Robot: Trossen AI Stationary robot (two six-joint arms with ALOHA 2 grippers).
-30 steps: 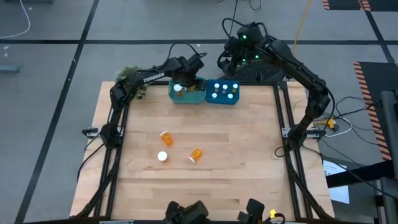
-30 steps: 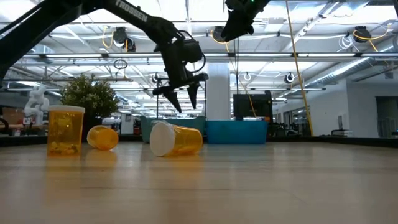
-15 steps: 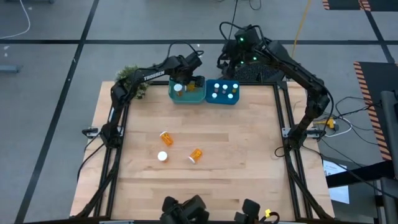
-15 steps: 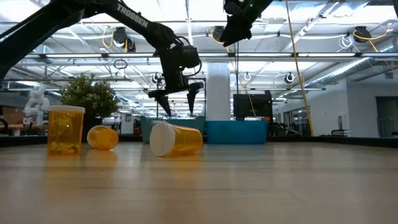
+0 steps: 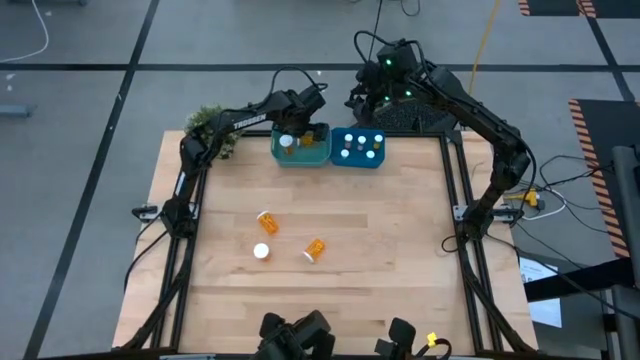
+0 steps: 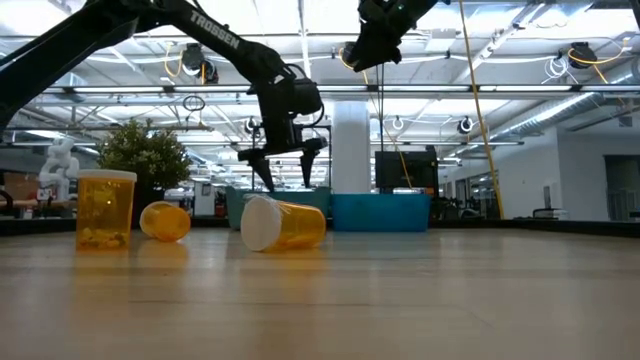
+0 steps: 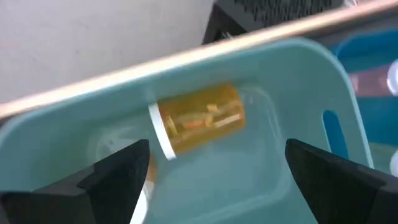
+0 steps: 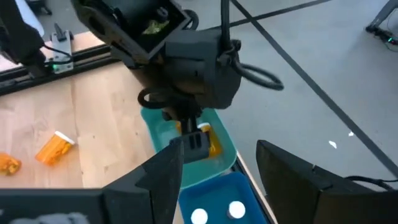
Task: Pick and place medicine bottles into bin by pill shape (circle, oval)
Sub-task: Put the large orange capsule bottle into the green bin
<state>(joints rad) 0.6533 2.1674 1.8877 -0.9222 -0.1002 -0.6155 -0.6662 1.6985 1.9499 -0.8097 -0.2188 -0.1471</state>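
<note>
Three medicine bottles are on the table: one lying (image 5: 266, 220), one standing with its white cap up (image 5: 261, 251), one lying (image 5: 314, 248). At the far edge, the teal bin (image 5: 318, 155) holds an orange bottle (image 7: 199, 118) on its side, with a second one (image 7: 144, 180) partly seen beside it. The blue bin (image 5: 358, 160) next to it holds several bottles standing cap up. My left gripper (image 7: 227, 180) hangs open above the teal bin, nothing between its fingers. My right gripper (image 8: 230, 180) is half open, high behind the blue bin (image 5: 368, 100).
A small green plant (image 5: 210, 125) stands at the table's far left corner. Black arm frames run along the left edge (image 5: 185, 215) and right edge (image 5: 465, 215). Bare wood spreads across the right half and the near part of the table (image 5: 400, 260).
My left gripper has come down a little above the teal bin and turned so that its fingers hang straighter. The bottles on the table and in the bins have stayed where they were.
</note>
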